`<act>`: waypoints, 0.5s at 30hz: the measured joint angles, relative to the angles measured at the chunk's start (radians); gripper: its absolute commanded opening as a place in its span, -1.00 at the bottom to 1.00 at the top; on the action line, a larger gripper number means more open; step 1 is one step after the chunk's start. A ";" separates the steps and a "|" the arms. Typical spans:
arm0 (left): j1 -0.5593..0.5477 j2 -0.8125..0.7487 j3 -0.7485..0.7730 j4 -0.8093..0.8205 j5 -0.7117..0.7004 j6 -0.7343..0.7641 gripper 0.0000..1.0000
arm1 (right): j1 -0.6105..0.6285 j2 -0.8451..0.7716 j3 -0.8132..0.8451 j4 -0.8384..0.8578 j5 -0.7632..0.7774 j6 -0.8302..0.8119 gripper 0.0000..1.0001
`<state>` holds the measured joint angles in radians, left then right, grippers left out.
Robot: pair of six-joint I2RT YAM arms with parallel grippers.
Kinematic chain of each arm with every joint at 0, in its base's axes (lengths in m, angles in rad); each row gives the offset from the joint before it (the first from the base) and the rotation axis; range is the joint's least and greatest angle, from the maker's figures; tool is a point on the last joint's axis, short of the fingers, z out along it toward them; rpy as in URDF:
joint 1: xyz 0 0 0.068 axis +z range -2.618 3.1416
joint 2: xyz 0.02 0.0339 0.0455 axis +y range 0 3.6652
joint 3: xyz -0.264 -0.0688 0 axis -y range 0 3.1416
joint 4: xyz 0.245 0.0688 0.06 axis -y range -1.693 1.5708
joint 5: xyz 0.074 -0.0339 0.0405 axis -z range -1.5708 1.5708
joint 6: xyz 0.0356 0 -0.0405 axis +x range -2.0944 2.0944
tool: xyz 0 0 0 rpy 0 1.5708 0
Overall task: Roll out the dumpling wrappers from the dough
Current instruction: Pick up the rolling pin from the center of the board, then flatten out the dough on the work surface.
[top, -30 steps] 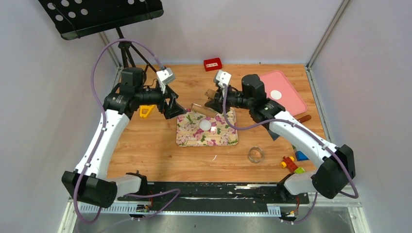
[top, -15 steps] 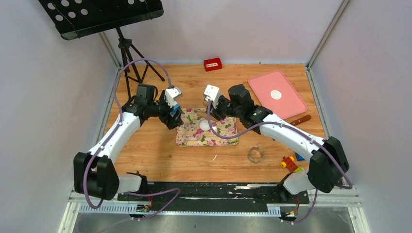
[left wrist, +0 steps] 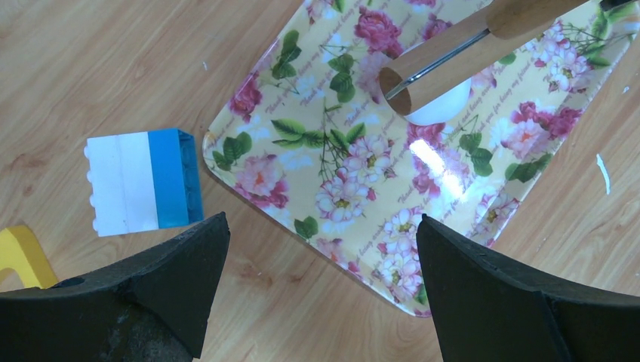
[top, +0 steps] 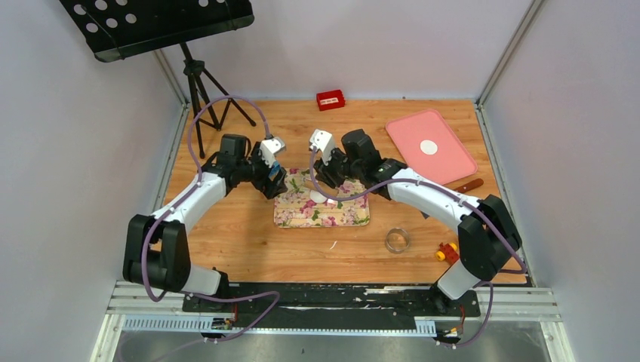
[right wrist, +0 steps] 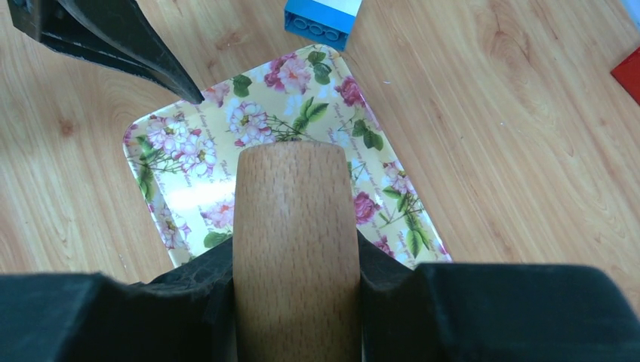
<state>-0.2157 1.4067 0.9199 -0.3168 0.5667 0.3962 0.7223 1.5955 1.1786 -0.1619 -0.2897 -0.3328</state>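
Note:
A small white ball of dough [top: 317,196] lies on the flowered tray [top: 336,215]. My right gripper [top: 326,175] is shut on a wooden rolling pin [right wrist: 294,241], which it holds over the tray [right wrist: 189,192]. In the left wrist view the pin's end [left wrist: 453,60] sits right over the dough [left wrist: 444,111] and hides most of it. My left gripper [left wrist: 321,302] is open and empty, low over the tray's left corner [left wrist: 302,226]; it also shows in the top view [top: 273,181]. One round wrapper [top: 429,147] lies on the pink tray [top: 453,162].
A white-and-blue block [left wrist: 143,181] and a yellow piece [left wrist: 19,253] lie left of the flowered tray. A metal ring cutter [top: 397,240] and toy bricks [top: 450,253] sit front right. A red box [top: 330,99] is at the back, a tripod [top: 198,90] back left.
Both arms have moved down. The left gripper has moved down to the tray's left corner. The right gripper has carried the rolling pin down, over the dough.

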 measured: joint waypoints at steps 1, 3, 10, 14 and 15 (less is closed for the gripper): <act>0.000 0.001 -0.010 0.008 -0.001 -0.003 1.00 | 0.000 0.000 0.000 -0.002 -0.001 0.004 -1.00; 0.000 0.006 -0.022 0.021 -0.003 -0.006 0.98 | 0.000 0.000 0.000 -0.003 -0.005 0.010 -1.00; 0.000 0.073 -0.023 0.078 -0.055 -0.034 0.87 | 0.000 0.000 -0.005 -0.005 -0.019 0.012 -1.00; 0.000 0.120 -0.022 0.096 -0.090 -0.051 0.93 | 0.000 0.000 -0.024 -0.005 -0.029 0.013 -1.00; 0.000 0.128 -0.018 0.097 -0.090 -0.047 0.94 | 0.000 0.000 -0.032 -0.005 -0.030 0.013 -1.00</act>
<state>-0.2153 1.5345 0.9024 -0.2203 0.4770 0.3496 0.7223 1.5959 1.1465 -0.1673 -0.3199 -0.3199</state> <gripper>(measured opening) 0.949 0.331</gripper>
